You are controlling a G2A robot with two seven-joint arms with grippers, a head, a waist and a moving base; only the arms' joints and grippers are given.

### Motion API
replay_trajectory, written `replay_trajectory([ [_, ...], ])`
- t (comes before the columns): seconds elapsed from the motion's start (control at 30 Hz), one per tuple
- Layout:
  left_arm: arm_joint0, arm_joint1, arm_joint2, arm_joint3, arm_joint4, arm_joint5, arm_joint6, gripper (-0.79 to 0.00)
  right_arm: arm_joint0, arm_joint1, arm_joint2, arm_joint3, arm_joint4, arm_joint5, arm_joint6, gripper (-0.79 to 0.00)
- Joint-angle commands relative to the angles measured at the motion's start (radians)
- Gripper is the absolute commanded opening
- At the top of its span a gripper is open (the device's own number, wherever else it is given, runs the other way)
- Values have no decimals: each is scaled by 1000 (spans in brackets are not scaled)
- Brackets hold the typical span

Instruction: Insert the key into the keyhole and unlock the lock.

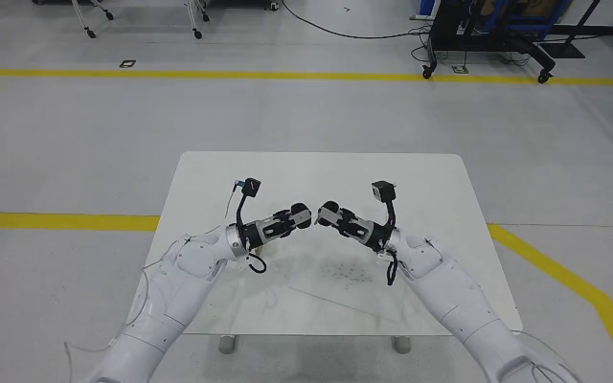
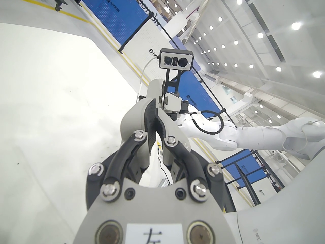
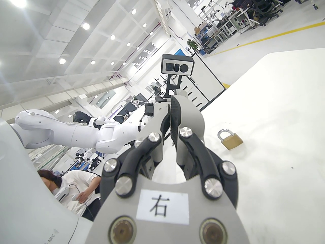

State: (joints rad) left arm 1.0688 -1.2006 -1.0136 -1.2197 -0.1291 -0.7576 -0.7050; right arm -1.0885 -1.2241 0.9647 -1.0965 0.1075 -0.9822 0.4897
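Grey workshop floor with yellow lines (image 1: 287, 75) lies around the white table (image 1: 421, 191), and above the middle of this table the two grippers stand tip to tip, very close to each other. The left gripper (image 1: 303, 214) has its two fingers pressed together, and the right gripper (image 1: 327, 210) has its fingers pressed together as well. Whether anything sits between the dark pads (image 3: 175, 118) of the right one, and whether either gripper holds the key, I cannot tell. The padlock (image 3: 230, 140) lies flat on the table, apart from both grippers, beneath the left gripper's wrist, lower than its fingers and off to one side of them. Its shackle looks closed. Its long axis runs from the shackle to the brass body, and the shackle end seems to point away from the right wrist, so the keyhole end, which is hidden, should face back toward that arm. In my judgement the left arm is the nearer one, and the coming move depends on going down and sideways from these fingertips to the padlock
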Motion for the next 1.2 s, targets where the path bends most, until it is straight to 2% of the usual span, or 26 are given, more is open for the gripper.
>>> replay_trajectory([
  [0.0,3,1,-1,-4,-2,1,-10,-785,0,0,1,0,0,0,-1,-785],
  [0.17,6,4,2,-9,-13,9,-43,-767,0,0,6,2,8,-2,-3,-785],
  [0.2,6,5,3,-9,-15,9,-45,-637,-1,0,8,2,10,-3,-3,-785],
  [0.23,6,5,3,-9,-15,11,-48,-563,-1,0,8,2,12,-5,-1,-785],
  [0.27,6,5,3,-9,-17,11,-50,-416,-1,1,10,1,15,-6,-1,-785],
  [0.3,7,5,6,-10,-25,12,-54,-409,-2,1,10,1,16,-6,1,-785],
  [0.57,0,4,18,-3,-87,17,-108,-437,-1,1,10,1,21,-1,13,-785],
  [0.87,-20,0,36,19,-135,18,-145,-610,2,-2,6,5,19,5,17,-785],
  [1.1,-31,-3,45,32,-142,16,-150,-606,4,-4,5,7,17,5,16,-785],
  [1.13,-32,-4,46,34,-143,15,-151,-585,4,-4,5,7,17,4,16,-785],
  [1.17,-33,-4,46,35,-144,15,-151,-616,4,-4,6,7,17,3,15,-785],
])
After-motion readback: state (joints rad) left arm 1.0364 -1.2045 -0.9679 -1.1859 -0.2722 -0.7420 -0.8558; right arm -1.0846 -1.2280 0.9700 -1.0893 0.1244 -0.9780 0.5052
